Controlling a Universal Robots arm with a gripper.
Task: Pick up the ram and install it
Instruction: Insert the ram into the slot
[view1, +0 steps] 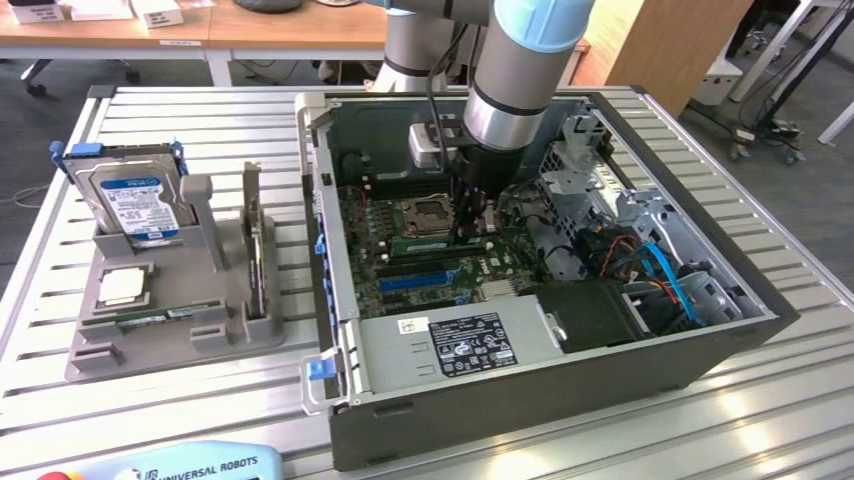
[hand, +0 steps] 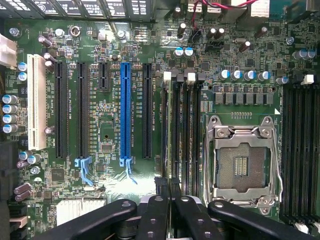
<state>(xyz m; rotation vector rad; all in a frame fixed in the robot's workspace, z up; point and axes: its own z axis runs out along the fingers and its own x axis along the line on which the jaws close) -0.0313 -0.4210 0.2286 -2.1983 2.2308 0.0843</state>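
In the exterior view my gripper (view1: 474, 232) reaches down inside the open computer case (view1: 534, 400), right beside the empty processor socket (view1: 424, 212). In the wrist view the black fingers (hand: 162, 186) stand close together over the row of long memory slots (hand: 187, 125) left of the socket (hand: 241, 162). The ram (hand: 173, 130) shows edge-on as a thin grey-green strip running out from between the fingertips of the gripper (hand: 167, 184), in line with one slot. I cannot tell whether it is seated in the slot or just above it.
A blue expansion slot (hand: 124, 110) and black ones lie beside the memory slots. Cables and drive cages (view1: 641, 270) fill the case toward the exterior view's right. A grey holder (view1: 174, 330) outside the case carries a hard drive (view1: 131, 200), a silver chip (view1: 120, 287) and a dark card (view1: 251, 240).
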